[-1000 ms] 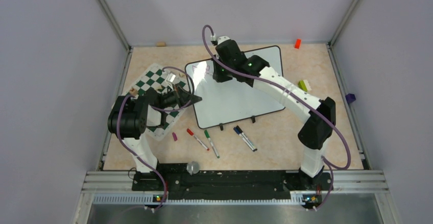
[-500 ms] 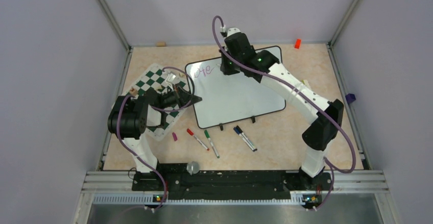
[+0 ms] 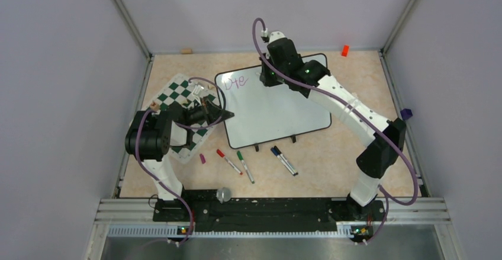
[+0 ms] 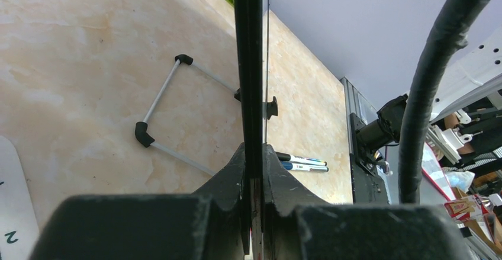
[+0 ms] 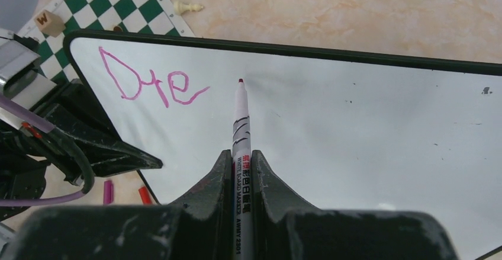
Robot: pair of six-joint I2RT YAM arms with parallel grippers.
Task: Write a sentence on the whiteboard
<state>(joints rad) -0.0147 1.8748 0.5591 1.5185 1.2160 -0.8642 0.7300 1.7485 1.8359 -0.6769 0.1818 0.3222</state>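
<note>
On the whiteboard, far left, the sentence runs lengthwise rightward.

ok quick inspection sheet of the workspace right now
surface: beige marbled table, no spills seen
job's things: whiteboard with pink lettering "Dre" at its far-left corner
clutter: chess mat, red marker, green marker, blue-capped marker, purple cap, orange block
grippers: left jaws shut on the whiteboard's edge; right jaws shut on a white marker, tip beside the lettering
cables: purple cable looped along each arm
surroundings: lilac walls, metal rail at near edge
</note>
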